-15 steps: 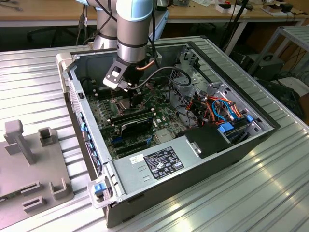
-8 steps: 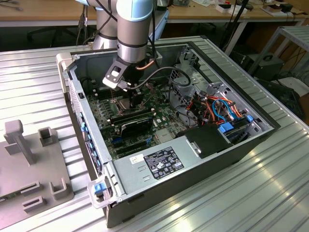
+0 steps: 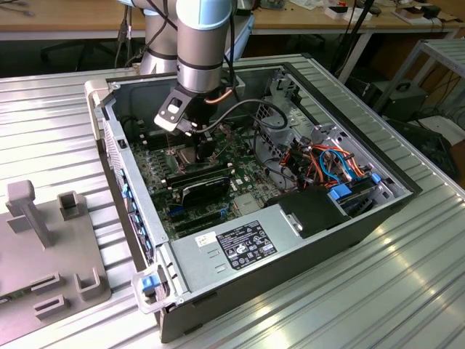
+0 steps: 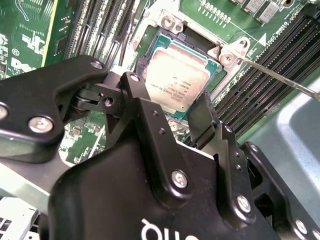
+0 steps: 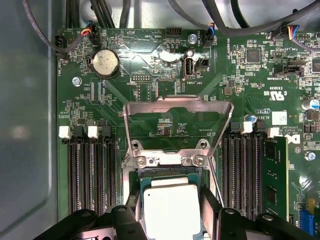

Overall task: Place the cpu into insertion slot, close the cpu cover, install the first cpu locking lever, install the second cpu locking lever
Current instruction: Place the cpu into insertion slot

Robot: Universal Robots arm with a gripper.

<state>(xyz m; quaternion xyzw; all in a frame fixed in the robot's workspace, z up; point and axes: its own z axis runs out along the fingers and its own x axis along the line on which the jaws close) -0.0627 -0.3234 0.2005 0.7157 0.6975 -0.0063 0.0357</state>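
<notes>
First wrist view: I found the gripper (image 5: 172, 197) directly over the cpu (image 5: 172, 214), apparently clamping its opposite edges. The cpu lay in the insertion slot (image 5: 167, 161), and the cpu cover (image 5: 177, 102) stood raised.

The cpu (image 4: 179, 75) lies flat in the insertion slot (image 4: 170, 22), silver top up. The black gripper (image 4: 167, 91) hangs close over its edge, and long memory slots (image 4: 95, 25) line the green motherboard (image 4: 225, 20).
</notes>
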